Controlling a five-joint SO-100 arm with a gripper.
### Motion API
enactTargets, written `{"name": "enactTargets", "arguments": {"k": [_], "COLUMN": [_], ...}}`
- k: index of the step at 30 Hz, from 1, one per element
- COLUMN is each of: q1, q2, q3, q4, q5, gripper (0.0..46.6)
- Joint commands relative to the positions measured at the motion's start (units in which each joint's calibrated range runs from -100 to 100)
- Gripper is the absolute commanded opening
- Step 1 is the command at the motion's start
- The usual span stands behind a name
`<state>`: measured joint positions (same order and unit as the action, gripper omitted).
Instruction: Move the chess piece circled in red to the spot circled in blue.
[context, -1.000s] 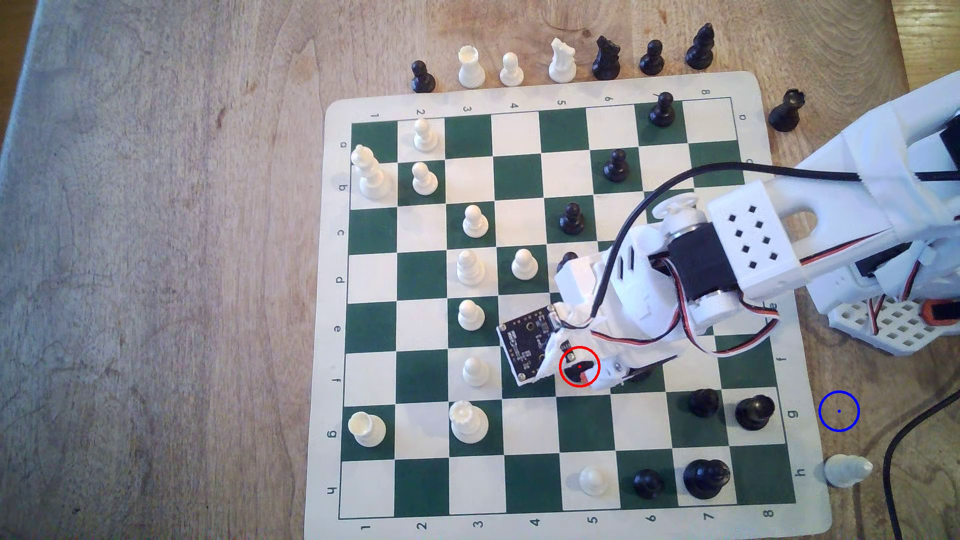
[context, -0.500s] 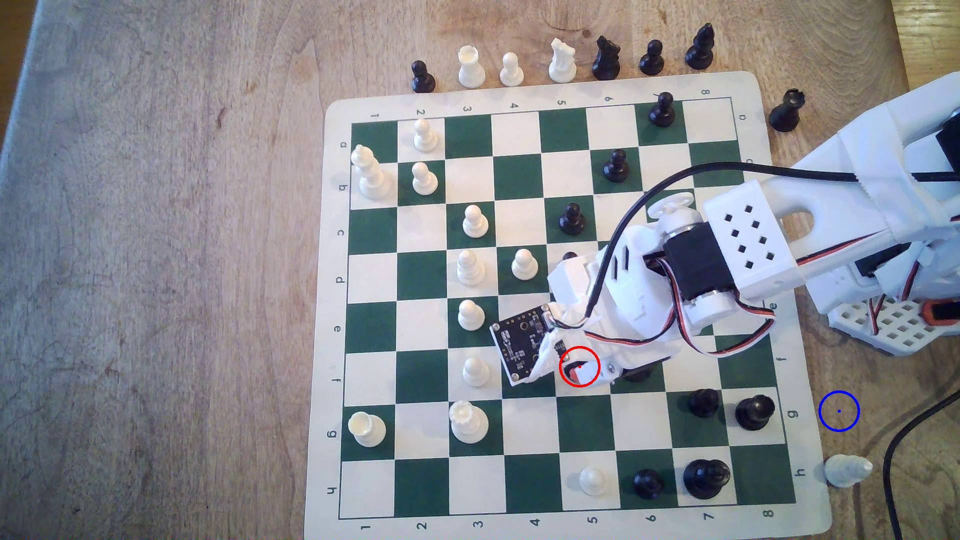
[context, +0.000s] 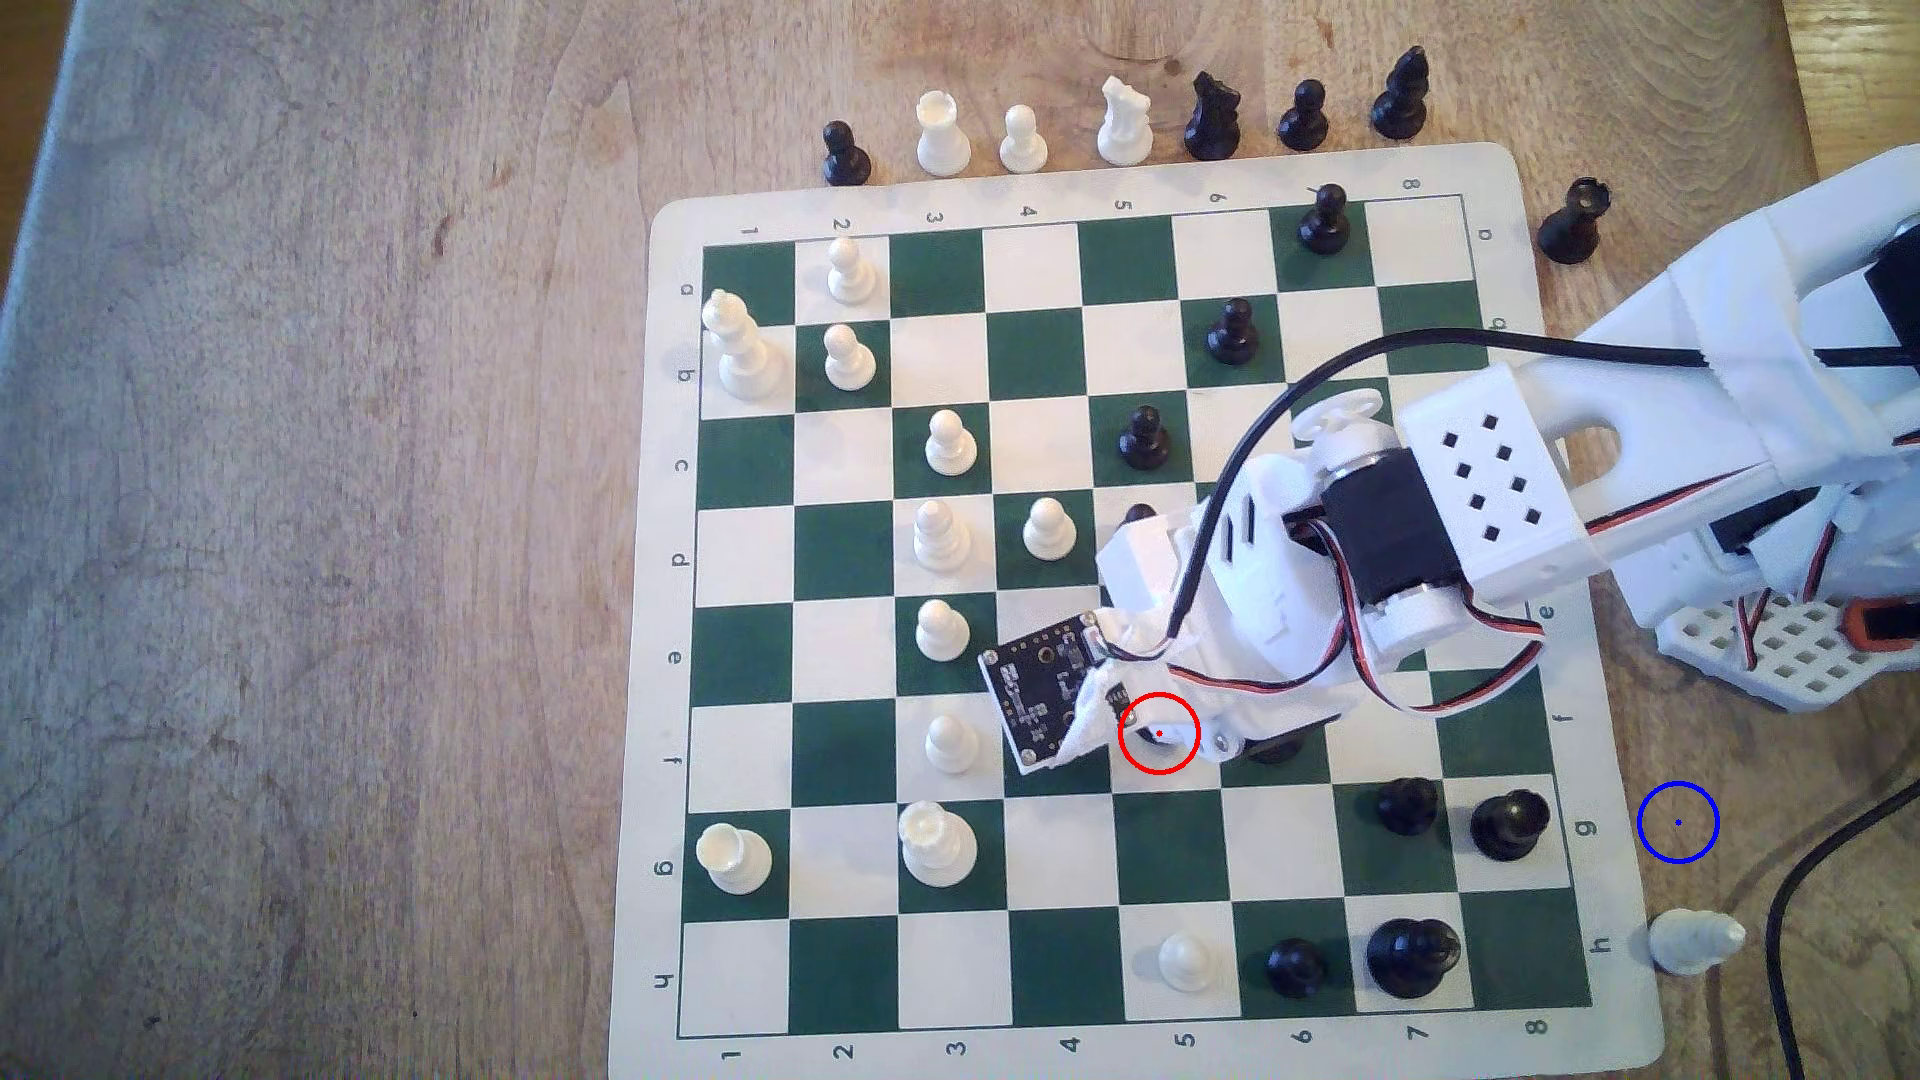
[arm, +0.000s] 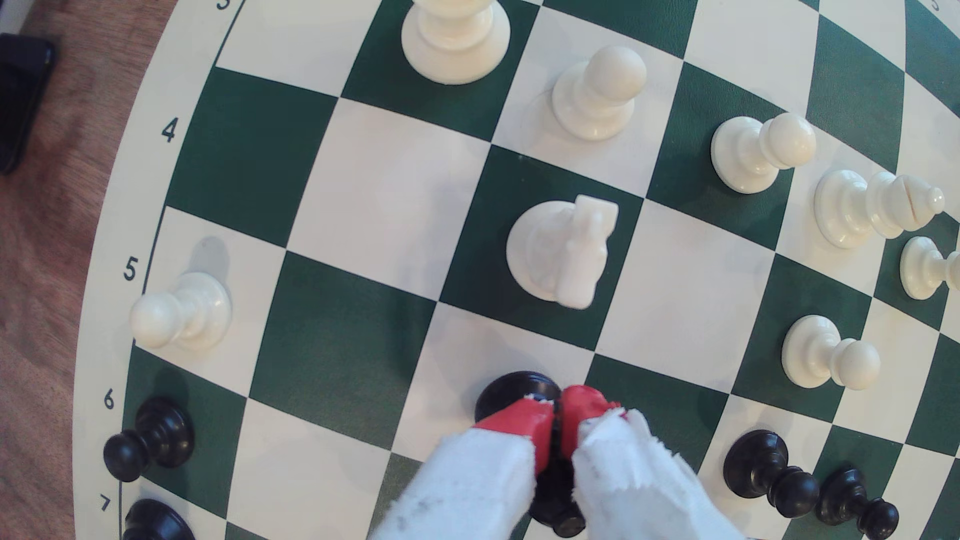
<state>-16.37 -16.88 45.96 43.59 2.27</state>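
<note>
In the wrist view the black piece (arm: 511, 390) stands on a white square, its neck pinched between my red fingertips (arm: 524, 415). My gripper (arm: 557, 407) is shut on it. In the exterior view the gripper (context: 1162, 735) sits inside the drawn red circle on the board's f row and covers nearly all of the piece. The blue-circled spot (context: 1678, 822) is bare wood off the board's edge, toward the exterior view's right, level with row g.
A white knight (arm: 563, 254) stands one square beyond the gripped piece. Two black pieces (context: 1408, 805) (context: 1509, 822) stand between the gripper and the blue circle. A white piece (context: 1694, 940) stands upright just below that circle, beside a black cable (context: 1808, 883).
The fingers have drawn together on the piece; less red fingertip shows in the red circle than before. The arm has shifted very slightly.
</note>
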Motion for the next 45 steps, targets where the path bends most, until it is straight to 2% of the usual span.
{"name": "enactTargets", "arguments": {"k": [1,5,15,18,21,23,24,30,36,40,45], "q1": [-0.4,-0.4,0.0,-0.1,-0.2,-0.3,-0.3,-0.2,0.9,-0.5,-6.0], "q2": [-2.4,-2.7,-2.9,-3.2,-3.2,-3.1,-3.1,-4.7,-19.1,-28.7,-48.2], "q3": [-4.5,-4.3,-3.5,-3.5,-3.5,-3.5,-3.5,-4.3,-8.4,-5.8,5.5], "q4": [0.2,0.3,2.0,2.0,2.0,2.0,2.0,3.3,15.4,22.4,27.2], "q5": [-0.4,-0.5,-0.5,-0.5,-0.5,-0.5,-0.5,-0.5,-0.4,0.0,3.2], "gripper": [9.0,12.9,13.5,11.6,7.2,1.3,0.3,0.3,0.3,0.3,0.3]}}
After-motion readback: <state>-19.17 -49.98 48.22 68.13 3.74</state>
